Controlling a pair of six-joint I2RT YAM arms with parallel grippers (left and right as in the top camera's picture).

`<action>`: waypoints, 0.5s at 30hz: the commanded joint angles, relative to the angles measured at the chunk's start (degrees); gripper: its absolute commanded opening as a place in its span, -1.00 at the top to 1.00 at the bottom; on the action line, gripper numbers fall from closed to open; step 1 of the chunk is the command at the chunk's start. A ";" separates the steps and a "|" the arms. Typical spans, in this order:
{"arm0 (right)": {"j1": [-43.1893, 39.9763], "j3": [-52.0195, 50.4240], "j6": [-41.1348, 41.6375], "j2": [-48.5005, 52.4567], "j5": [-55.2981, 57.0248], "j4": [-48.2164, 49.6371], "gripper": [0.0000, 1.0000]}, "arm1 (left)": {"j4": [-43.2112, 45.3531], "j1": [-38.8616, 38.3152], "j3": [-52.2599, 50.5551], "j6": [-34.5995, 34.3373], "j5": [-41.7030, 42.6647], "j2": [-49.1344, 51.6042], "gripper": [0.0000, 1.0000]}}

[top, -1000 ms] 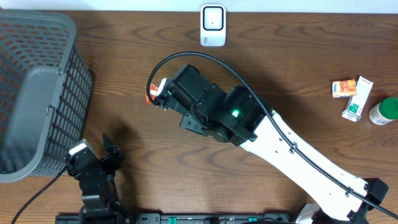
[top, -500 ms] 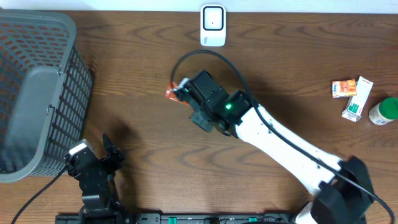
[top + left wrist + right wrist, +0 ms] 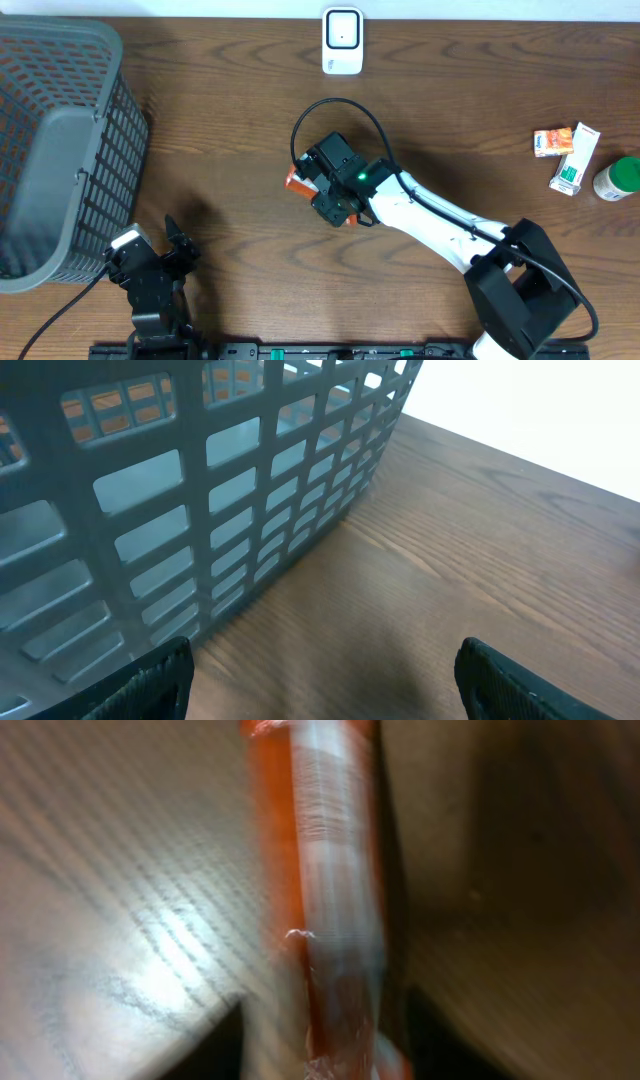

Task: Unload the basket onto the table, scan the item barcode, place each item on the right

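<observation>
Overhead: right hand (image 3: 308,182) sits mid-surface, arm stretched in from the lower right corner, cable looping above it. An orange packet (image 3: 296,181) is at its tip on the left side, low over the wood surface (image 3: 220,110). From this view I cannot tell whether the packet rests on the wood. The right wrist view gives only a blurred close-up: the packet (image 3: 330,900) runs top to bottom through the middle, with wood grain on the left and dark fingers (image 3: 215,1045) low at the sides. Clamped or let go, cannot tell from either view, and no barcode is readable. The scanner (image 3: 342,40) stands at the far edge, centre, well apart from the packet, with bare wood between them. The left hand (image 3: 155,255) is parked at the near edge, lower left. The left wrist view shows the left hand (image 3: 335,680) with fingers wide apart and nothing between them. It looks at the grid wall of the grey basket (image 3: 200,510) just ahead. Overhead, the basket (image 3: 130,130) fills the left edge, near the left hand. At the right edge, well apart from both hands, sit a small orange box (image 3: 553,142), a white and green box (image 3: 575,160) touching it, and a green-capped bottle (image 3: 617,178) just beside. Open wood lies across the middle and near right, crossed only by the right arm.
</observation>
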 commanded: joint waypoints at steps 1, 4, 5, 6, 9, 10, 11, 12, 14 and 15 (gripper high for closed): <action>-1.31 0.39 0.81 0.09 -7.04 0.11 -0.34 | -0.02 0.13 -0.44 -0.33 -0.79 -0.15 -0.68; -2.97 1.92 1.22 -0.76 -10.10 -1.64 -0.92 | -0.02 0.13 -0.44 -0.33 -0.79 -0.15 -0.68; -3.76 2.73 1.86 -1.33 -10.80 -2.51 -0.99 | -0.02 0.13 -0.44 -0.33 -0.79 -0.15 -0.68; -4.72 3.58 2.43 -2.01 -11.47 -3.34 -0.99 | -0.02 0.13 -0.44 -0.33 -0.79 -0.15 -0.68; -8.41 5.90 3.15 -3.67 -14.21 -6.36 -0.99 | -0.02 0.13 -0.44 -0.33 -0.79 -0.15 -0.68; -10.03 6.27 3.13 -3.91 -16.31 -7.23 -0.99 | -0.02 0.13 -0.44 -0.31 -0.79 -0.15 -0.68; -11.98 6.29 3.13 -4.04 -19.26 -7.96 -0.99 | -0.02 0.13 -0.44 -0.33 -0.79 -0.15 -0.68; -14.16 6.27 3.10 -4.02 -22.71 -8.87 -0.99 | -0.02 0.13 -0.44 -0.33 -0.79 -0.15 -0.68; -18.67 5.38 3.06 -3.48 -30.53 -9.62 -0.99 | -0.02 0.13 -0.44 -0.33 -0.79 -0.15 -0.68; -20.81 4.50 2.67 -3.23 -34.71 -9.60 -0.99 | -0.02 0.13 -0.44 -0.31 -0.79 -0.15 -0.68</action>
